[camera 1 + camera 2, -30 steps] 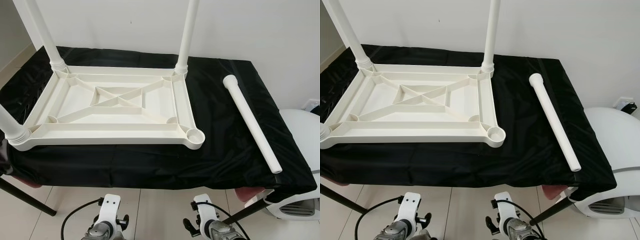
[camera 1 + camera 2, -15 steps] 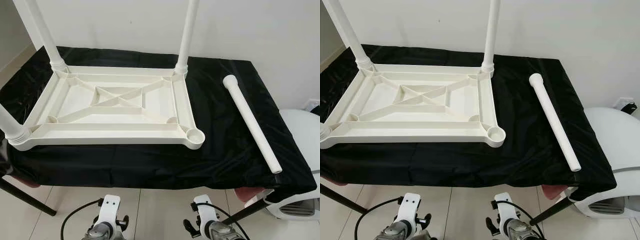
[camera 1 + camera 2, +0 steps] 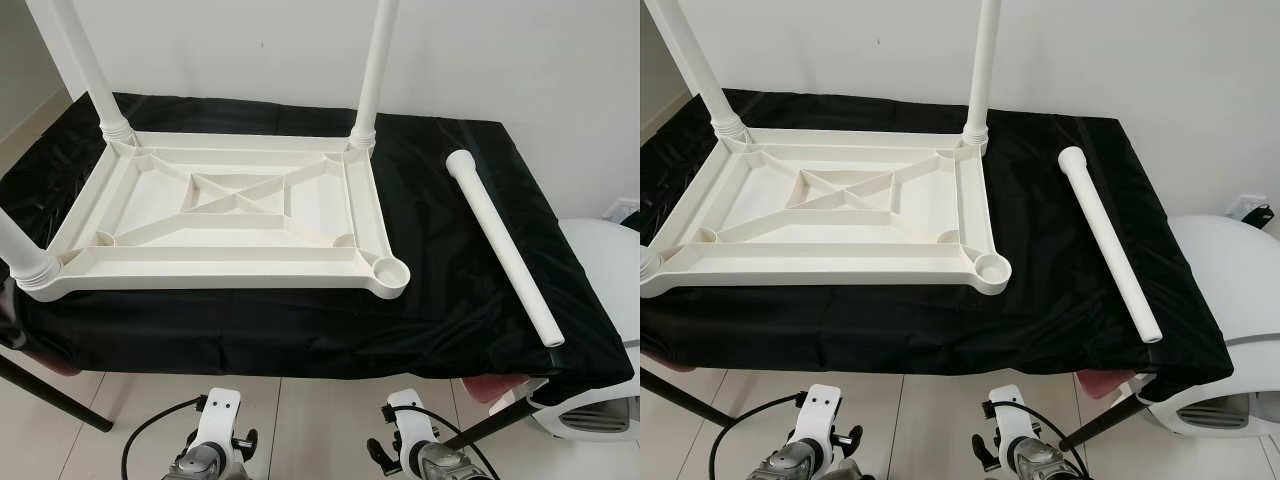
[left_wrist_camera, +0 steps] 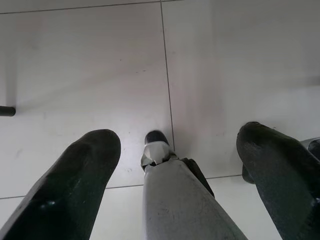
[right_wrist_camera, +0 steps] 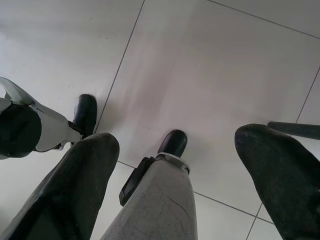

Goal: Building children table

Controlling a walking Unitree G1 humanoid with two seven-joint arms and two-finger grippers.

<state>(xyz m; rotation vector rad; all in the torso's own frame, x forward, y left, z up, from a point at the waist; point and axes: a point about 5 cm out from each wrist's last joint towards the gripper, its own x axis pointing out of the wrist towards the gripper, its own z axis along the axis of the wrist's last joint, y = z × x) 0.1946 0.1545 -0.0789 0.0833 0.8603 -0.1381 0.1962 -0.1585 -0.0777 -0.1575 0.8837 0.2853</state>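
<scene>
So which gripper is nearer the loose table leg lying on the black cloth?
Right. The right gripper hangs low over the floor tiles, below the table's near edge on the loose leg's side. The left gripper hangs equally low, farther over, under the upturned tabletop.

Both eye views are bright, evenly lit and sharp, with soft diffuse light that leaves faint shadows on the white wall (image 3: 480,60) and visible wrinkles and folds in the black cloth (image 3: 440,290). In the wrist views the tiled floor (image 4: 225,75) carries a pale sheen, and the near black fingers (image 4: 75,185) are soft, out of focus
</scene>
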